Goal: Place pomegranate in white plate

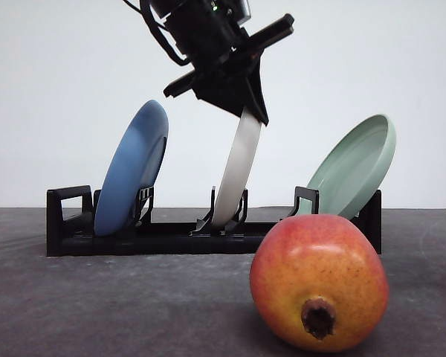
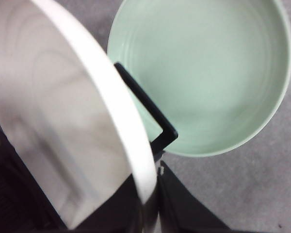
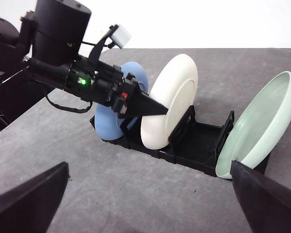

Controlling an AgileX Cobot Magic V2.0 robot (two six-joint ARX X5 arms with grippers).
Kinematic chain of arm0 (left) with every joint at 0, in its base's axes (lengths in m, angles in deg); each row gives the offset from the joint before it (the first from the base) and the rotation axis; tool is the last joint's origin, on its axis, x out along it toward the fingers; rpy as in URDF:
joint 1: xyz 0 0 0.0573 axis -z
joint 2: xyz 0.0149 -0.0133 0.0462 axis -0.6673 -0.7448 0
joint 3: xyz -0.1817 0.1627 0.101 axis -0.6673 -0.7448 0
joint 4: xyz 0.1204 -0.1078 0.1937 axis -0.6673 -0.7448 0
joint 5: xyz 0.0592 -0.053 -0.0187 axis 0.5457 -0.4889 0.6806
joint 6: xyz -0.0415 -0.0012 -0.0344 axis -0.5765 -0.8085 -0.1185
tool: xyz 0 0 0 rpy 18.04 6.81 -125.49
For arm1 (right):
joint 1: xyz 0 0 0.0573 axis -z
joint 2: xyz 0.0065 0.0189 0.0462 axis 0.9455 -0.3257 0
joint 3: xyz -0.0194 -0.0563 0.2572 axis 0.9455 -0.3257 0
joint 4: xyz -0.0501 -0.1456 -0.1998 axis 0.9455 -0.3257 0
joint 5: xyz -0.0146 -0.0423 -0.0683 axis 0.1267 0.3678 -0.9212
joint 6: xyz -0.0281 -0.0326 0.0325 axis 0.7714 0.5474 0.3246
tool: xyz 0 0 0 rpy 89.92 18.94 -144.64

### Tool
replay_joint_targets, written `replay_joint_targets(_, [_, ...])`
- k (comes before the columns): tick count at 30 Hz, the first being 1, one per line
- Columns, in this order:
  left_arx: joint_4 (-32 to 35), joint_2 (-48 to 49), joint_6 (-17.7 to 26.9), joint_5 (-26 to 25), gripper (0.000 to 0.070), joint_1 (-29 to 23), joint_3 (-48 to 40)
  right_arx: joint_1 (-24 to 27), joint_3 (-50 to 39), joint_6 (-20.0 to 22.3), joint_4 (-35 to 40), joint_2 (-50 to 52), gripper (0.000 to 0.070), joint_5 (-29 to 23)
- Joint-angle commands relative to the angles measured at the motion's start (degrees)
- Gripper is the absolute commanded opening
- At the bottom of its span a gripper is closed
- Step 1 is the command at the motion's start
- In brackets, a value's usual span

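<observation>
Front view: pomegranate (image 1: 319,281) sits on the grey table (image 1: 97,312), close to the camera, calyx end toward the lens, well apart from my grippers.

Behind it, black rack (image 1: 171,236) holds three plates on edge: blue plate (image 1: 131,167) at left, white plate (image 1: 238,169) in the middle slot, pale green plate (image 1: 354,166) at right, leaning outward.

My left gripper (image 1: 247,111) comes down from above and is clamped on the white plate's upper rim; the left wrist view shows the rim (image 2: 126,121) running down between my dark fingers (image 2: 184,204).

My right gripper (image 3: 150,204) is spread wide, both fingers (image 3: 29,199) apart with nothing between them, above the table in front of the rack
</observation>
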Motion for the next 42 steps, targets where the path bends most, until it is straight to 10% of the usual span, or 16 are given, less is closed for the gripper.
replay_joint_targets(1, [1.10,1.38,0.51,-0.47,0.0009,0.82,2.14,0.02,0.87,-0.44,0.61,-0.20,0.0700,-0.02])
replay_joint_targets(16, [-8.64,16.09,4.14,-1.58,0.0010,8.66,2.27,0.02,0.87,-0.09,1.03,-0.22,0.0700,-0.46])
replay_joint_targets(29, [-24.53,22.98,7.87,25.23,0.0010,28.17,-4.07,0.02,0.87,-0.20,0.98,-0.22,0.0700,-0.42])
replay_joint_targets(42, [-18.28,25.26,4.66,32.21,0.0010,32.76,-24.82,0.02,0.87,-0.20,0.96,-0.22,0.0700,-0.39])
